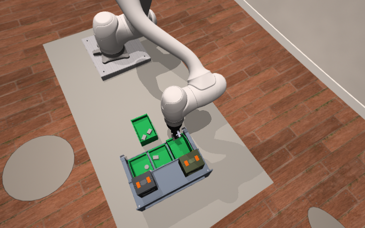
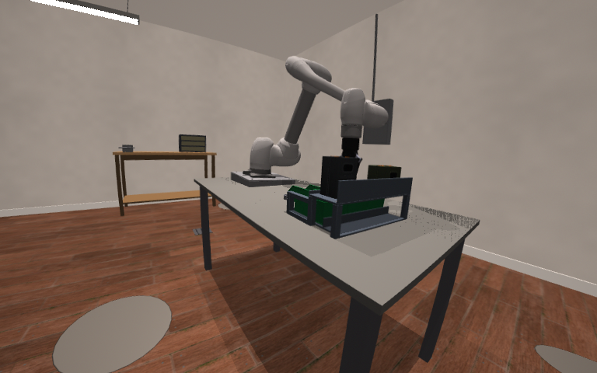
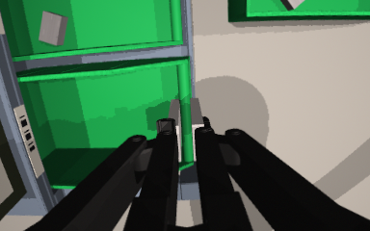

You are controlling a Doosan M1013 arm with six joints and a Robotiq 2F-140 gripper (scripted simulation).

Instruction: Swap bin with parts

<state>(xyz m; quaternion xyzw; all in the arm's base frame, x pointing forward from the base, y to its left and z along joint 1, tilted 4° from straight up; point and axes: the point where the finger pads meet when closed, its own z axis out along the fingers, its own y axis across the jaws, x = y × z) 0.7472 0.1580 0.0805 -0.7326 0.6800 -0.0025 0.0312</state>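
Observation:
The empty green bin (image 1: 178,148) (image 3: 116,108) is in the right-hand bay of the grey-blue shelf (image 1: 168,175) (image 2: 374,189) in the top view, a little askew to its neighbour. My gripper (image 1: 176,136) (image 3: 185,112) points down and is shut on its front rim, one finger inside and one outside. The bin's rear lies toward the upper board; its underside is hidden. The green bin with parts (image 1: 141,125) (image 3: 262,6) stands upright on the table, apart from the shelf, with two grey blocks (image 1: 149,131) (image 1: 144,137) inside.
The middle bin (image 1: 162,153) holds a grey block and the left bin (image 1: 138,165) a round grey part. A dark grey box (image 1: 144,185) (image 2: 330,176) and an olive box (image 1: 191,165) (image 2: 378,172) stand on the shelf's top board. The shelf's end post (image 1: 185,130) is close beside my gripper.

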